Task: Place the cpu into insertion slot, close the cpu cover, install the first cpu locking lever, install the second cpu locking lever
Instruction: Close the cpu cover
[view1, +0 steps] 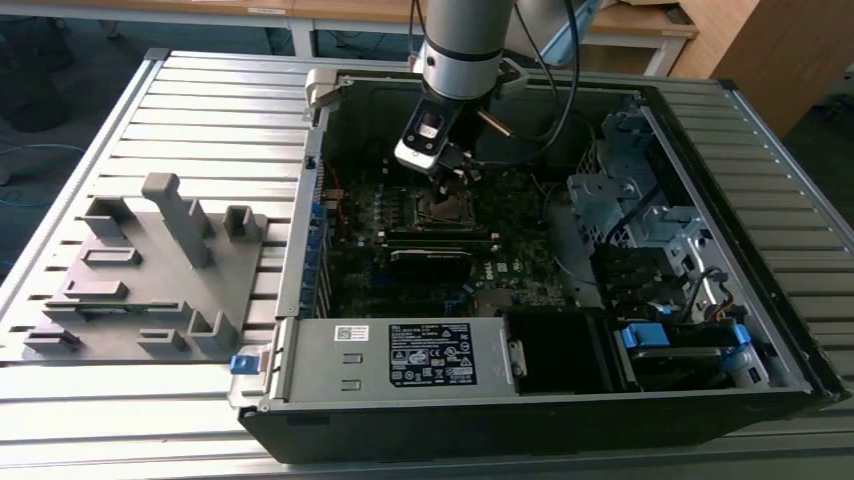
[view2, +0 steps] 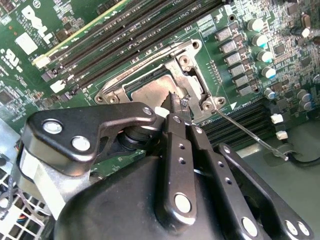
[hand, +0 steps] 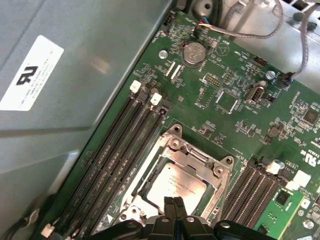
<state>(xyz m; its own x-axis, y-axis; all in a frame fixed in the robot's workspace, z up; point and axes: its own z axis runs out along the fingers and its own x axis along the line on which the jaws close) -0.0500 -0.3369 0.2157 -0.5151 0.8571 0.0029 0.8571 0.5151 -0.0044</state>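
The cpu lies in the insertion slot on the green motherboard, its dull grey face showing through the cut-out of the cpu cover. The silver cover lies flat over the cpu. My gripper is shut, its two black fingers pressed together with nothing visible between them. Its tip sits at the cover's edge over the socket. A thin metal locking lever sticks out slantwise from the socket's corner. In the exterior view the gripper hangs just above the socket inside the open case.
Long black memory slots flank the socket on both sides. The grey power supply box stands at the case's near end. Drive cages and cables fill the exterior view's right. A grey plastic fixture sits on the slatted table beside the case.
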